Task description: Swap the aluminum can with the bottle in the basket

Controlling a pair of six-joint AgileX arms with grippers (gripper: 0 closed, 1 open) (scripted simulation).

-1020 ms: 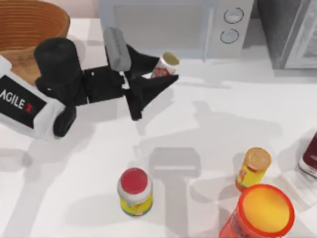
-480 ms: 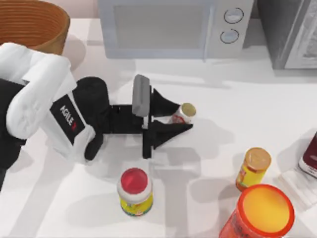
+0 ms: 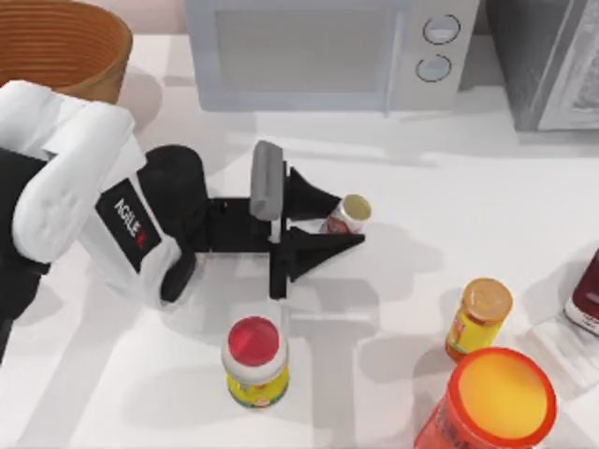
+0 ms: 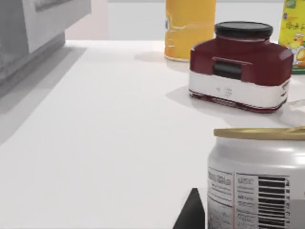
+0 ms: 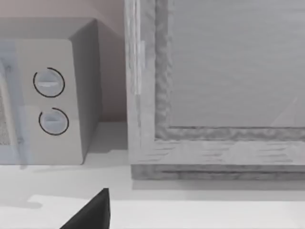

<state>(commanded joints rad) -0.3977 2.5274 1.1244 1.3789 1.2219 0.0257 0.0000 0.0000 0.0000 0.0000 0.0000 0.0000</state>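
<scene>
- Top view: the left gripper (image 3: 344,227) lies near the table's centre, its two black fingers pointing toward 3 o'clock and clamped on the aluminum can (image 3: 348,214), which sits between the fingertips. The can's body is largely hidden by the fingers; its dull top and some red markings show.
- The arm's white casing carries "AGILE" in white with a red mark after it.
- The basket (image 3: 65,47) stands at 10 o'clock, cut off by the frame edge, well apart from the can; its inside cannot be made out.
- A microwave (image 3: 328,51) stands at 12 o'clock. A red-lidded jar (image 3: 255,360) stands at 6 o'clock, an orange-lidded jar (image 3: 478,317) at 4 o'clock, and a large orange container (image 3: 490,402) at 5 o'clock, partly cut off. A dark red container (image 3: 586,297) is cut at the 3 o'clock edge.
- Left wrist view: the can (image 4: 257,179) fills the near corner, with a barcode and fine print too small to read. Beyond it stands the dark red container (image 4: 240,66) with a white band.
- Right wrist view: the microwave's two dials (image 5: 50,101) and a grey cabinet (image 5: 217,88) show; a black fingertip (image 5: 90,212) intrudes, and I cannot tell that gripper's state.
</scene>
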